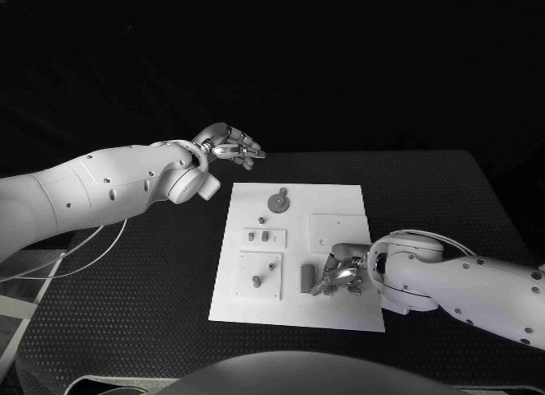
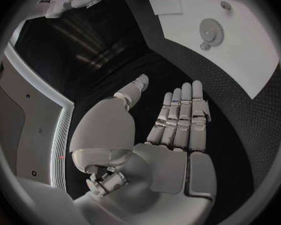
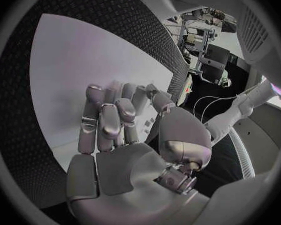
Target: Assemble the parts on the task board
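Task board (image 1: 299, 247): white plate, mid tabletop (image 1: 142, 280), long side running 12 to 6 o'clock in your head view.
Gear part (image 1: 278, 200): round toothed disc, lies flat near board's 12 o'clock end. You also see it in left wrist view (image 2: 210, 32).
Small peg (image 1: 262, 220): just at 7 o'clock of the gear, on the board.
Upper L plate (image 1: 264, 238): small raised plate w/ two short pegs, board's 9 o'clock side.
Lower L plate (image 1: 259, 275): bigger raised plate w/ a few small parts standing in it, approx 7 o'clock on board.
Square plate (image 1: 340, 233): blank raised square, board's 3 o'clock side.
Dark block part (image 1: 307, 278): upright-ish oblong piece, approx 6 o'clock of board centre, just beside right robot hand.
Right robot hand (image 1: 344, 271): over board's 4 o'clock area, fingers curled down toward the surface. Wrist view (image 3: 125, 135) shows fingers bent in over the white board; you can't tell if anything is pinched, can't tell open vs closed.
Left robot hand (image 1: 231, 145): off the board, at its 11 o'clock corner, above the dark tabletop. Wrist view (image 2: 178, 120) shows flat palm, fingers straight and side by side, thumb apart, holding nothing, so open.
Cables (image 1: 71, 259): pale loops at tabletop's 9 o'clock edge, under left arm.
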Motion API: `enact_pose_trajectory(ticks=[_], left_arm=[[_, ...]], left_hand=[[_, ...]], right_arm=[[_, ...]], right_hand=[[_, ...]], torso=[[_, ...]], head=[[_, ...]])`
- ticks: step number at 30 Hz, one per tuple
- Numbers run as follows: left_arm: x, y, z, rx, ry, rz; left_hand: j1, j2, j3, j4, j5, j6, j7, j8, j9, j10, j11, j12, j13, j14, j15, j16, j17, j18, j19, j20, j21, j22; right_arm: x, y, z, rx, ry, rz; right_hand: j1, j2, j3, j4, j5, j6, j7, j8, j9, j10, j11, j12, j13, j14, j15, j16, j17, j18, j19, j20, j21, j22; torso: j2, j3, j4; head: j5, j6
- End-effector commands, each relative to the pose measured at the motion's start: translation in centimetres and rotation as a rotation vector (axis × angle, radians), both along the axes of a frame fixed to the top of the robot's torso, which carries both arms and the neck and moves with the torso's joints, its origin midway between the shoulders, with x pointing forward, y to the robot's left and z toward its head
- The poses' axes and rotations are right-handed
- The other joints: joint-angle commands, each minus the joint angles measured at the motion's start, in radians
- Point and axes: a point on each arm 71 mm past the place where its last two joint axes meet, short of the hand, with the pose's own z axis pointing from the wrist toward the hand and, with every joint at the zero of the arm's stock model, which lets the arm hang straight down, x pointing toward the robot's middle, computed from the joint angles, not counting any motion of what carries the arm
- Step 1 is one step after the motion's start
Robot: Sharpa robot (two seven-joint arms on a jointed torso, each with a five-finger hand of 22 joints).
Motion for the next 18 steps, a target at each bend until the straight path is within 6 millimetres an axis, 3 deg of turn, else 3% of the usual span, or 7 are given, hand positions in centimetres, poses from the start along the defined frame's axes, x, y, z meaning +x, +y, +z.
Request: enact_pose_trajectory(ticks=[1, 3, 5, 12, 16, 18], left_arm=[[-0.02, -0.17, 0.07, -0.007, 0.0, -0.013], [-0.03, -0.19, 0.07, -0.008, 0.0, -0.014], [-0.02, -0.2, 0.07, -0.007, 0.0, -0.014], [-0.02, -0.22, 0.07, -0.008, 0.0, -0.015], [-0.03, -0.15, 0.07, -0.007, 0.0, -0.013], [-0.03, -0.15, 0.07, -0.007, 0.0, -0.014]], left_hand=[[-0.002, -0.003, 0.001, 0.005, -0.003, -0.004, 0.013, 0.005, -0.001, -0.005, -0.001, 0.006, -0.002, 0.006, 0.003, -0.007, 0.001, 0.011, -0.002, 0.001, 0.003, -0.001], [-0.002, -0.003, 0.001, 0.005, -0.003, -0.004, 0.013, 0.005, -0.001, -0.005, -0.001, 0.006, -0.002, 0.006, 0.003, -0.007, 0.001, 0.011, -0.002, 0.001, 0.003, -0.001], [-0.002, -0.003, 0.001, 0.005, -0.003, -0.004, 0.013, 0.005, -0.001, -0.005, -0.001, 0.006, -0.002, 0.006, 0.003, -0.007, 0.002, 0.011, -0.002, 0.001, 0.003, -0.001], [-0.002, -0.003, 0.001, 0.005, -0.003, -0.004, 0.013, 0.005, -0.001, -0.004, -0.001, 0.006, -0.002, 0.006, 0.003, -0.007, 0.002, 0.011, -0.002, 0.001, 0.003, -0.001], [-0.002, -0.003, 0.001, 0.005, -0.003, -0.004, 0.013, 0.005, -0.001, -0.004, -0.001, 0.006, -0.002, 0.006, 0.003, -0.007, 0.002, 0.011, -0.002, 0.001, 0.003, -0.001], [-0.001, -0.003, 0.001, 0.005, -0.003, -0.004, 0.013, 0.005, -0.001, -0.004, -0.001, 0.006, -0.002, 0.006, 0.003, -0.007, 0.002, 0.011, -0.002, 0.001, 0.003, -0.001]], right_arm=[[0.33, 0.06, 0.1, -0.015, -0.044, 0.001], [0.43, 0.19, 0.08, -0.018, -0.051, 0.003], [0.54, 0.35, 0.09, -0.025, -0.063, 0.007], [0.71, 0.6, 0.15, -0.034, -0.091, 0.015], [0.67, 0.61, 0.15, -0.033, -0.088, 0.02], [0.62, 0.55, 0.12, -0.028, -0.079, 0.016]], right_hand=[[-0.008, 0.011, 0.0, 0.008, 0.002, 0.01, 0.0, -0.005, 0.001, 0.005, -0.003, 0.002, 0.001, 0.002, -0.008, 0.007, 0.001, 0.017, 0.005, -0.002, -0.002, 0.014], [-0.017, 0.031, -0.001, 0.015, 0.002, 0.011, -0.001, -0.005, 0.002, 0.007, -0.003, 0.004, 0.003, 0.003, -0.008, 0.008, 0.003, 0.017, 0.004, -0.002, -0.002, 0.015], [-0.017, 0.037, -0.003, 0.013, 0.002, 0.011, -0.001, -0.005, 0.003, 0.008, -0.004, 0.006, 0.004, 0.002, -0.008, 0.009, 0.003, 0.017, 0.004, -0.003, -0.002, 0.015], [-0.018, 0.106, -0.005, -0.002, 0.002, 0.012, -0.002, -0.007, 0.006, 0.008, -0.004, 0.009, 0.006, 0.002, -0.009, 0.012, 0.005, 0.017, 0.001, -0.004, 0.0, 0.018], [-0.028, 0.126, -0.015, -0.013, 0.002, 0.013, -0.001, -0.009, 0.008, 0.009, -0.004, 0.009, 0.007, 0.0, -0.009, 0.012, 0.004, 0.017, 0.0, -0.003, 0.001, 0.019], [-0.026, 0.125, -0.017, -0.023, 0.002, 0.013, -0.002, -0.01, 0.009, 0.008, -0.004, 0.008, 0.007, -0.001, -0.009, 0.013, 0.004, 0.017, -0.001, -0.004, 0.002, 0.019]], torso=[[0.0, -0.0002, 0.0002], [0.0, -0.0002, 0.0005], [0.0, 0.0, 0.0006], [0.0, -0.0003, 0.0005], [0.0, -0.0001, 0.0008], [0.0, -0.0002, 0.0007]], head=[[-0.001, -0.001], [-0.001, -0.001], [-0.001, -0.002], [-0.001, -0.004], [-0.001, -0.004], [-0.001, -0.004]])
